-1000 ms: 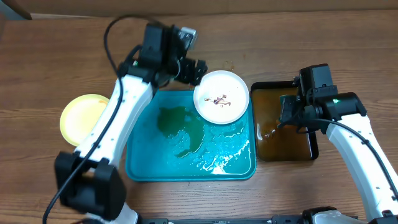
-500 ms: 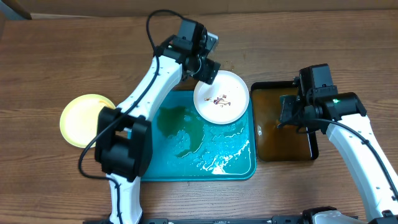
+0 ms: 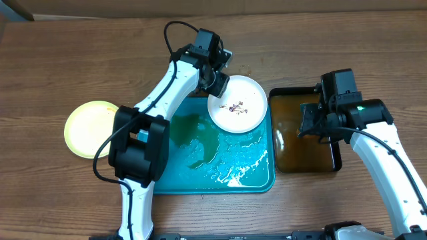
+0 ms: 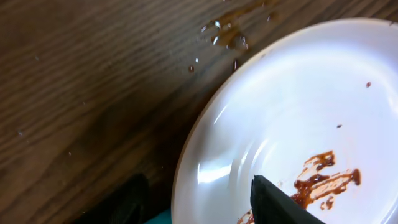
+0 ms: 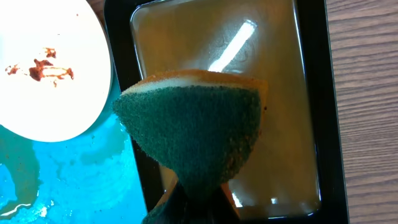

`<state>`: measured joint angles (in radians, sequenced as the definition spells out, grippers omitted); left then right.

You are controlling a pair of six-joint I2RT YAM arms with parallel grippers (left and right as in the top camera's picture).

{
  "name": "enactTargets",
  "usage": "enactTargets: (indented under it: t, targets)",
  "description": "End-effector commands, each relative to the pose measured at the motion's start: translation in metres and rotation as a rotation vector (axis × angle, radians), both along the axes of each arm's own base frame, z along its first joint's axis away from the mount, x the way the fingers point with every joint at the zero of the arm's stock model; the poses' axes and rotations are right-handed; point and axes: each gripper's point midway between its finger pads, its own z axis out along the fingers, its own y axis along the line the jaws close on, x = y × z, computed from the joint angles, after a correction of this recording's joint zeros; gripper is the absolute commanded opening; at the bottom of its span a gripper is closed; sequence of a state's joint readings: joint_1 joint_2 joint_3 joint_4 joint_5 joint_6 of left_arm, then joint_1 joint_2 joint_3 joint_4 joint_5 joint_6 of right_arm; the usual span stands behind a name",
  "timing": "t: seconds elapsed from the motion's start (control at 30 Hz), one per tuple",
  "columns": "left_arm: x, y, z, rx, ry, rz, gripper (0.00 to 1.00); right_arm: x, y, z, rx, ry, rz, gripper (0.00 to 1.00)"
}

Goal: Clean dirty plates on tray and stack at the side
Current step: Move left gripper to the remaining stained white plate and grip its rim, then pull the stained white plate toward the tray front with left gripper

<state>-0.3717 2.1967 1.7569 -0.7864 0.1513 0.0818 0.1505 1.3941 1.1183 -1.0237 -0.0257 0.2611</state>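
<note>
A white dirty plate (image 3: 238, 103) with brown smears rests on the far right corner of the teal tray (image 3: 160, 173). My left gripper (image 3: 217, 83) is at the plate's left rim. In the left wrist view the gripper (image 4: 199, 193) is open and straddles that rim: one finger (image 4: 280, 205) lies over the plate (image 4: 298, 112), the other sits outside, apart from the rim. A pale yellow plate (image 3: 89, 128) lies on the table left of the tray. My right gripper (image 3: 310, 123) is shut on a green-and-yellow sponge (image 5: 193, 124) above the black tray.
The black tray (image 3: 303, 143) with brownish liquid stands right of the teal tray. Water is puddled on the teal tray's floor (image 5: 74, 180). Brown droplets (image 4: 227, 34) spot the wooden table beyond the white plate.
My left arm has swung in to the white plate's left rim and its jaws have narrowed around it. The right arm and the sponge have stayed put.
</note>
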Motion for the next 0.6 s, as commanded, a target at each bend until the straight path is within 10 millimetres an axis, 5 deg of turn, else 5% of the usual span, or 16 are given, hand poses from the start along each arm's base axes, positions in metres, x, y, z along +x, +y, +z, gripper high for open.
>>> enactTargets:
  t: [0.0,0.13,0.3,0.57]
  targets:
    - [-0.004,0.004,-0.019,0.030,0.036,-0.002,0.53,0.007,0.001,0.014,0.005,-0.045,0.002,0.04]
    - [-0.008,0.006,-0.024,0.037,0.053,-0.002,0.46,0.006,0.001,0.013,0.007,-0.041,0.003,0.04]
    - [-0.008,0.011,-0.026,0.064,0.051,0.006,0.11,0.006,0.001,0.013,0.007,-0.040,0.003,0.04]
    - [-0.029,0.035,-0.033,0.174,0.137,0.027,0.04,0.006,0.001,0.013,0.006,-0.040,0.003,0.04]
